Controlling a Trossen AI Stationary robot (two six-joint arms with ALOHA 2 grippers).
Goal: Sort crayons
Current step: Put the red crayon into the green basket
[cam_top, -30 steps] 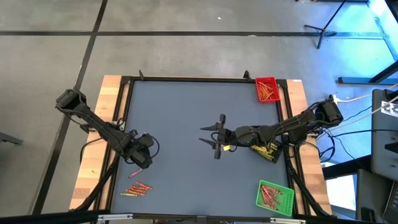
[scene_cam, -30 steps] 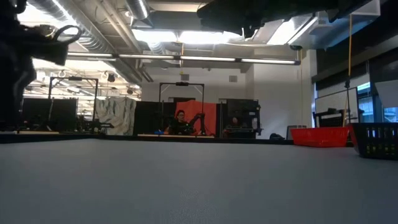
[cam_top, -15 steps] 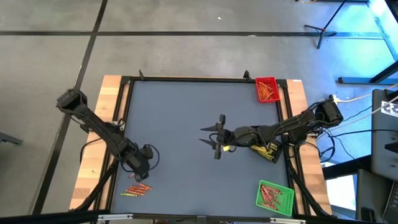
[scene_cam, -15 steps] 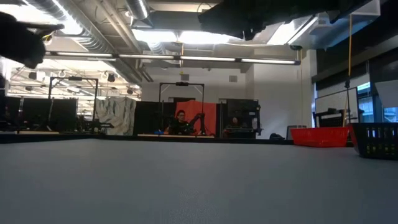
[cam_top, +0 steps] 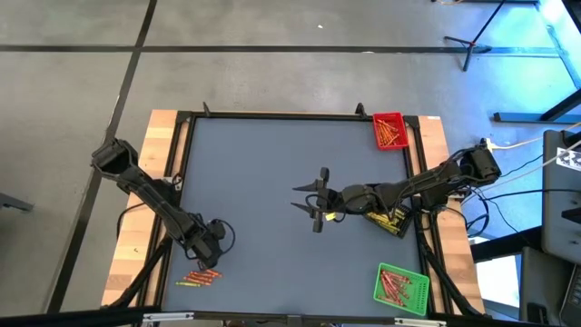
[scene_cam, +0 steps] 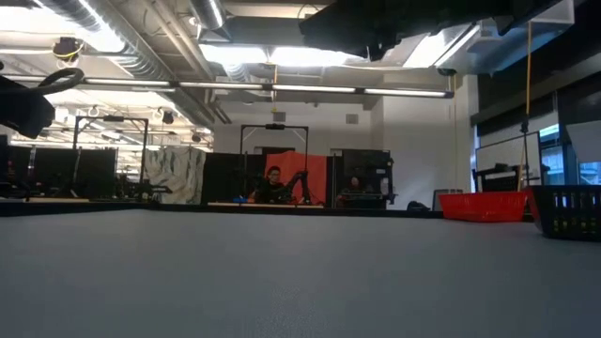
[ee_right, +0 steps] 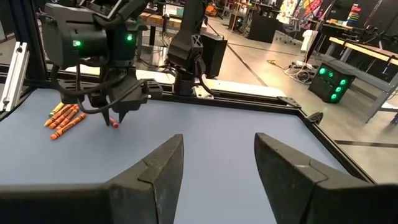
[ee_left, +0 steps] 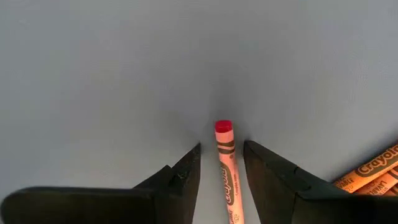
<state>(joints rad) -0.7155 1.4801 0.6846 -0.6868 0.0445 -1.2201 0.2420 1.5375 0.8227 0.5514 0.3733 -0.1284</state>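
My left gripper [cam_top: 208, 247] stands near the table's near left corner, pointing down, open. Its two fingers stand on either side of a single red crayon [ee_left: 225, 163], with a narrow gap on each side. The crayon lies flat on the grey table. The right wrist view shows it too [ee_right: 114, 123], under the left gripper [ee_right: 119, 112]. A small pile of orange and red crayons [cam_top: 198, 275] lies just nearer the table's edge. My right gripper [cam_top: 312, 202] hovers open over the table's middle, with nothing between its fingers.
A red tray [cam_top: 388, 130] with crayons sits at the far right corner. A green tray [cam_top: 400, 287] with crayons sits at the near right. A black tray [cam_top: 390, 221] lies under my right arm. A dark frame [cam_top: 272, 115] borders the table.
My left gripper has gone toward the table's near edge and down, from beside the single red crayon to right over it, its fingers now on either side of it. The crayons have not moved.
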